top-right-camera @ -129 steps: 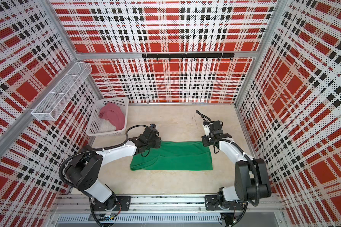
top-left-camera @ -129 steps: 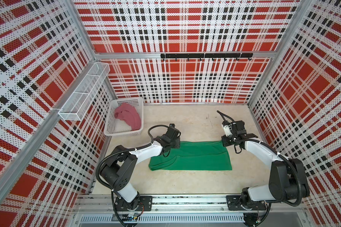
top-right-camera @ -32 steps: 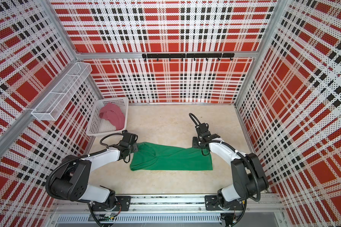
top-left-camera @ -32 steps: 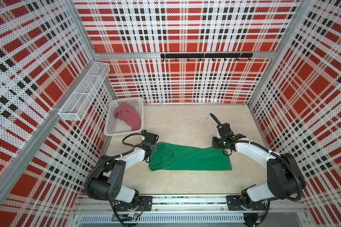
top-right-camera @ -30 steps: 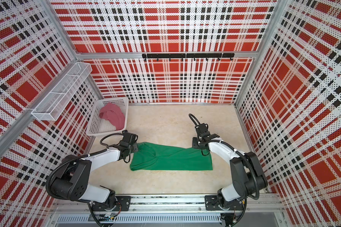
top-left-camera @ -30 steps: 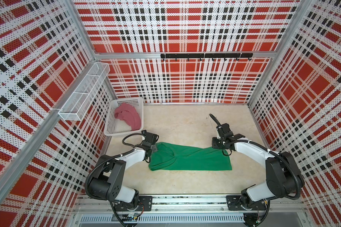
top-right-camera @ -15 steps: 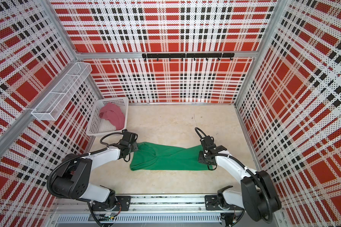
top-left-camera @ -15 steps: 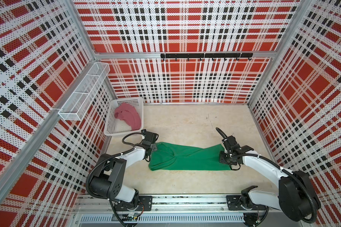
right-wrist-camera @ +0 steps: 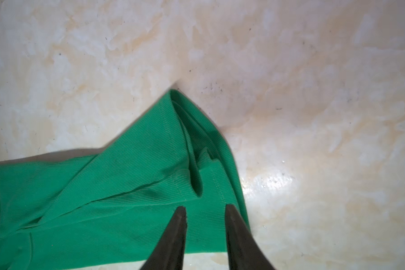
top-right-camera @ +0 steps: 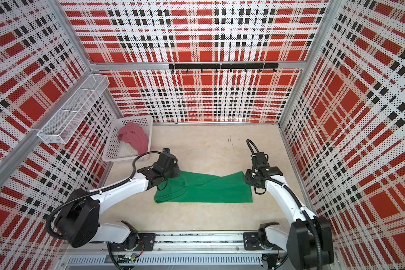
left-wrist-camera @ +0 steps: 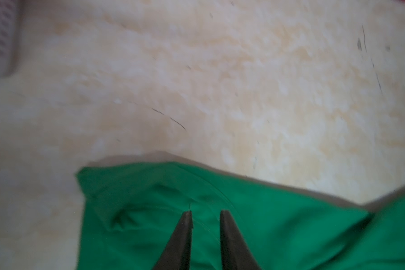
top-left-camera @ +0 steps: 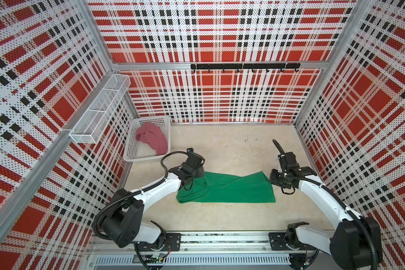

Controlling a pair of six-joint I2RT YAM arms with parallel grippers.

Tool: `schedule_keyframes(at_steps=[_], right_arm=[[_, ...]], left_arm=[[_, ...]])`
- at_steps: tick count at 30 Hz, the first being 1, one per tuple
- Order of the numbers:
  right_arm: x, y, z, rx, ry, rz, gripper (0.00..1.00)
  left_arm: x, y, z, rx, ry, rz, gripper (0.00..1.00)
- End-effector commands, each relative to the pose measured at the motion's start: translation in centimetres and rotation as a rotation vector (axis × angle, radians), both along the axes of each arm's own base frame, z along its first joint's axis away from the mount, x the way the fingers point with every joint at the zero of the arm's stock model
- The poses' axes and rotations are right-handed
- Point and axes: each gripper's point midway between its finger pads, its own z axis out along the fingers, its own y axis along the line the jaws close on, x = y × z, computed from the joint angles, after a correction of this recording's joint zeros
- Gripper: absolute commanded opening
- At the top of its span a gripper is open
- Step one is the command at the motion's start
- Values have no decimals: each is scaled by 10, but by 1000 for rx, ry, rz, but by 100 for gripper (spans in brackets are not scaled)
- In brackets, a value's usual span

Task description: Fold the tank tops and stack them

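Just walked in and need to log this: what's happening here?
Two robot arms are working on the green top, lying partly folded on the table. The left gripper is at one end, the right gripper at the other, both jaws slightly apart and seemingly gripping nothing. The pink top sits crumpled in the basket, not yet folded.

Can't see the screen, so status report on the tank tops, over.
Left end effector open over the green tank top. Right end effector open over its other end. Pink tank top bunched in the basket. Nothing in the way.
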Motion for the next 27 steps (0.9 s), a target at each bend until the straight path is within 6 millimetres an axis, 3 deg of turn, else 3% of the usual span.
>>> schedule_keyframes(at_steps=[1, 6, 11, 16, 20, 25, 27], right_arm=[[14, 12, -2, 39, -2, 66, 34], [26, 20, -13, 65, 4, 98, 42], [26, 23, -26, 65, 30, 111, 43], [19, 24, -36, 59, 58, 114, 32], [9, 23, -41, 44, 82, 114, 18], [-4, 20, -45, 35, 101, 103, 3], [-10, 17, -47, 25, 106, 94, 0]], left_arm=[[-14, -25, -14, -20, 82, -50, 29], [-14, -49, -24, -6, 100, -116, 35], [-22, -57, -42, 4, 145, -141, 37], [-29, -60, -58, -3, 180, -154, 33], [-33, -63, -66, 0, 197, -168, 21], [-36, -60, -69, 5, 200, -169, 0], [-37, -57, -68, 7, 198, -166, 0]])
